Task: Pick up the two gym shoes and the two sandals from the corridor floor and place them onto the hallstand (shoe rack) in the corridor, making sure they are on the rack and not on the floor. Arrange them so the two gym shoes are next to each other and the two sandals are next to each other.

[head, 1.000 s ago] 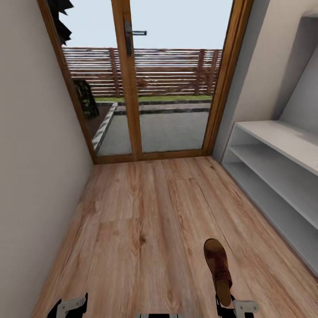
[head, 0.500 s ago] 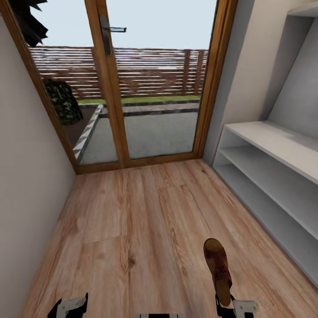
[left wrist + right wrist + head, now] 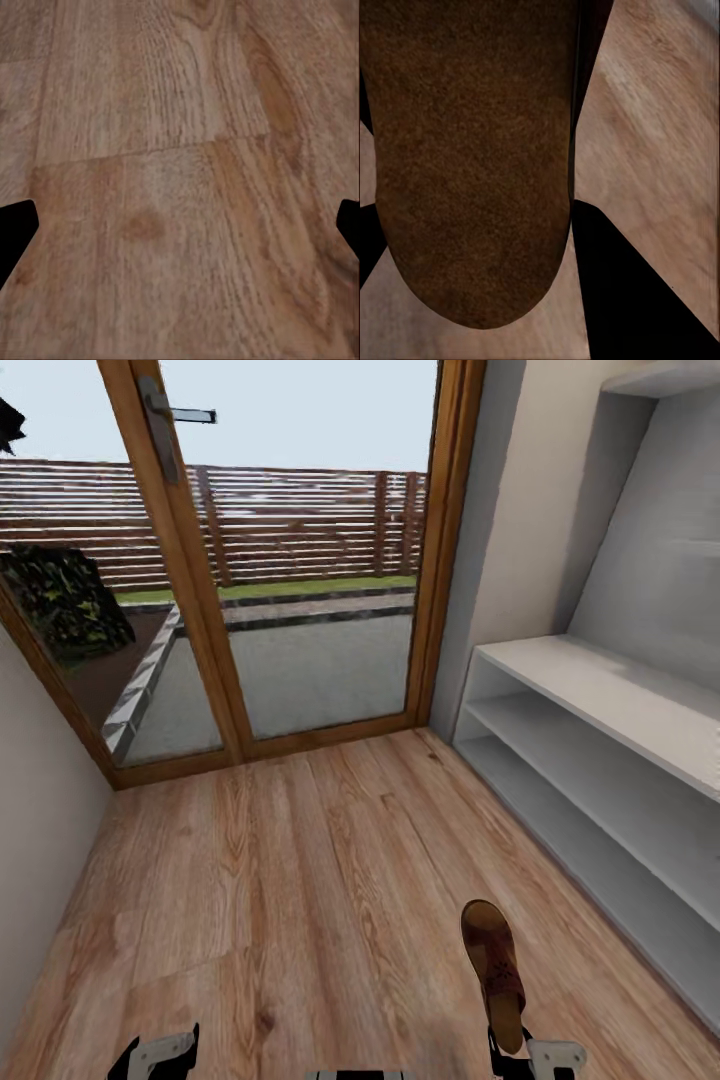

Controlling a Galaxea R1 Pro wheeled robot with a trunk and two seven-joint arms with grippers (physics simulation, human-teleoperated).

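One brown sandal [image 3: 493, 970] hangs toe-forward over the corridor floor [image 3: 300, 880], held at its heel by my right gripper [image 3: 518, 1052]. In the right wrist view its tan-brown footbed [image 3: 472, 150] lies between the dark fingers [image 3: 637, 292]. My left gripper [image 3: 155, 1055] is low at the left, open, with bare planks between its fingertips [image 3: 16, 232]. The light grey hallstand [image 3: 600, 690] runs along the right wall, its two low tiers bare. The gym shoes are out of view.
A wooden-framed glass door [image 3: 190, 590] closes the corridor's far end, with a patio and slatted fence behind it. A plain wall [image 3: 40, 830] bounds the left side. Wood planks stretch from my grippers to the door.
The whole picture has shifted left, so the camera has turned right, and more of the hallstand shows. Both grippers and the held sandal keep their places in the picture.
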